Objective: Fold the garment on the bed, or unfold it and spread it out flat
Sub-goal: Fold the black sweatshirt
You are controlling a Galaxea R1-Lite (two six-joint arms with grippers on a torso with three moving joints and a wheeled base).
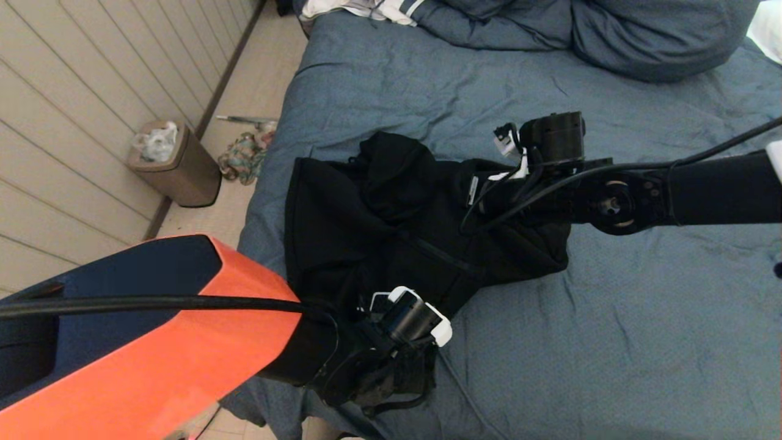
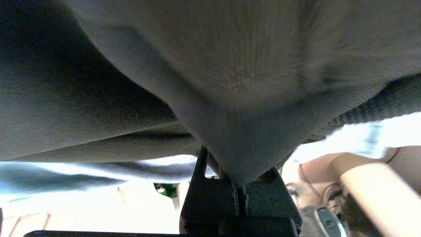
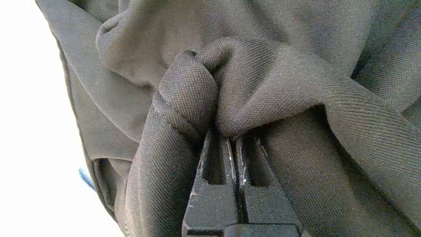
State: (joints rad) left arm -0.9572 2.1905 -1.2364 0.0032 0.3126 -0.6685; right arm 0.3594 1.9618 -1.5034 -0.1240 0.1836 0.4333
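Observation:
The garment (image 1: 366,220) is a black hooded sweatshirt lying bunched on the left half of the slate-blue bed (image 1: 611,318). My left gripper (image 2: 238,186) is at the garment's near edge and shut on a bulge of its fabric (image 2: 236,98), which fills most of that wrist view. In the head view the left wrist (image 1: 412,318) covers its fingers. My right gripper (image 3: 232,136) reaches in from the right over the garment's far right part. It is shut on a rolled fold of the black cloth (image 3: 263,82). Its wrist (image 1: 550,143) stands above the fabric.
Blue pillows (image 1: 641,36) and a white striped cloth (image 1: 366,9) lie at the head of the bed. Left of the bed, on the floor, stand a bin (image 1: 177,165) and a multicoloured rag (image 1: 244,156). The bed's left edge runs close to the garment.

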